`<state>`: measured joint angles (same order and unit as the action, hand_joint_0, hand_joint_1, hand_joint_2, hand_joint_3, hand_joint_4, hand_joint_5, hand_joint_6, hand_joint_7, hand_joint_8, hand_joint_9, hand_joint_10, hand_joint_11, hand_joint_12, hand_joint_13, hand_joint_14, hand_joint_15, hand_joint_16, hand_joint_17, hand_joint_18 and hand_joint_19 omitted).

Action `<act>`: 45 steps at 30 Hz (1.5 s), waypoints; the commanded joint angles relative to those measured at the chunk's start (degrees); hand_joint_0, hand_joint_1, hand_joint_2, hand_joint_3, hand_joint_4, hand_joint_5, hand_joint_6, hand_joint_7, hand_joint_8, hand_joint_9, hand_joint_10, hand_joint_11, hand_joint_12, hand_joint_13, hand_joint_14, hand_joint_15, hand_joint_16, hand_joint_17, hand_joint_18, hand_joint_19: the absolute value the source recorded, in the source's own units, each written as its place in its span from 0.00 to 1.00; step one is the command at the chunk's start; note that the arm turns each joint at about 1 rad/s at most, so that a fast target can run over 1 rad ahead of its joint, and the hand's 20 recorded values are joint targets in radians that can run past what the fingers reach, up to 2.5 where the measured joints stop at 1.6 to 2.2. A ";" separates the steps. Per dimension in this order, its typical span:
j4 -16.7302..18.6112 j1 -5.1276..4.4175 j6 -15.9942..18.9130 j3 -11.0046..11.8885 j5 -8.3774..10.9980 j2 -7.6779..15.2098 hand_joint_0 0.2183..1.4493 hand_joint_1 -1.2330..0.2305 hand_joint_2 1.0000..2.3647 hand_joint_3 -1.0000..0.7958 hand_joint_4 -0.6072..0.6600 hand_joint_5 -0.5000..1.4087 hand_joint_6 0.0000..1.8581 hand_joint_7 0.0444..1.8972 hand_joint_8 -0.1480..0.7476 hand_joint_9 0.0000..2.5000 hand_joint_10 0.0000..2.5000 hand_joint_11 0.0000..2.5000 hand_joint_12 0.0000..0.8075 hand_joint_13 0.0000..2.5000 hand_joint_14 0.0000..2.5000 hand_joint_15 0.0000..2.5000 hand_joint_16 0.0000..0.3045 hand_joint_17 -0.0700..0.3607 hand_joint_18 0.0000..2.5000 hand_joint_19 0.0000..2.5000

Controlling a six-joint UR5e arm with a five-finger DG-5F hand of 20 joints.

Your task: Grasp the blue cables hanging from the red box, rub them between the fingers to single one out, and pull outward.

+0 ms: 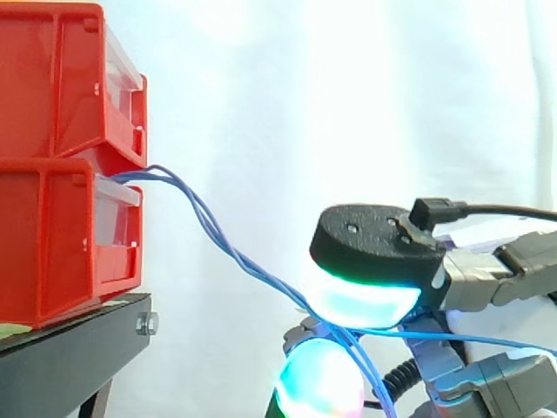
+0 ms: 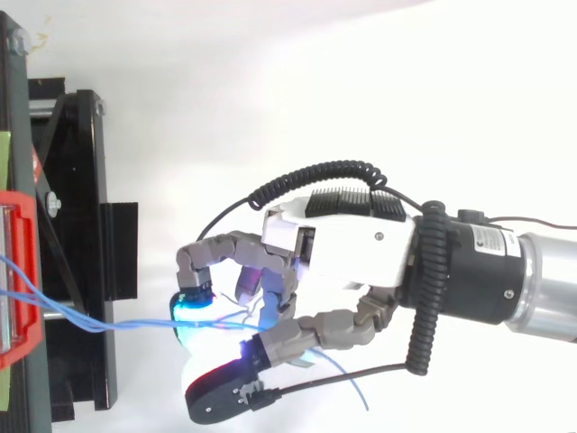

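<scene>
The blue cables (image 1: pixel 218 235) are seen pinched between the glowing fingertips (image 1: pixel 361 300) of the hand (image 2: pixel 352 248), which is closed on them a short way out from the red box (image 1: pixel 52 235). The strands are fed out of the front of the lower bin on the black stand (image 1: pixel 70 348) and are carried down and away from it in one sloping line to the pads. Loose ends are left trailing past the hand on the arm's side.

From above, the cables (image 2: pixel 117 325) are shown running almost straight from the box to the hand, so their long axis is lined up with the way the arm comes in. The box lies directly ahead of the fingertips. The outward pull is judged to be called for straight back along that line, away from the box. More than one strand appears to be caught in the pinch, so the singling-out is judged not yet finished.
</scene>
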<state>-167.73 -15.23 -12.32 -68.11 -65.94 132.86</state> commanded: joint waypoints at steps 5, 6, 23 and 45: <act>-0.05 0.03 -0.07 0.26 0.20 -1.11 0.32 0.40 0.01 0.35 0.55 0.21 0.38 0.64 0.40 0.65 0.01 0.63 0.39 0.59 0.01 0.60 0.15 0.41 0.28 0.29; 0.03 0.11 -0.16 0.26 0.28 -1.55 0.32 0.40 0.01 0.36 0.56 0.20 0.40 0.62 0.41 0.65 0.01 0.65 0.38 0.59 0.01 0.60 0.15 0.41 0.27 0.29; -2.51 0.20 -0.51 4.92 0.46 -1.82 0.33 0.31 0.01 0.34 0.59 0.17 0.45 0.53 0.43 0.57 0.01 0.63 0.41 0.54 0.01 0.57 0.17 0.43 0.24 0.28; -13.76 1.26 0.36 5.80 -0.24 -4.10 0.25 0.44 0.00 0.28 0.59 0.19 0.42 0.56 0.46 0.58 0.01 0.60 0.46 0.52 0.01 0.52 0.18 0.45 0.24 0.27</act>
<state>-180.79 -14.13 -11.92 -62.25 -66.16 129.30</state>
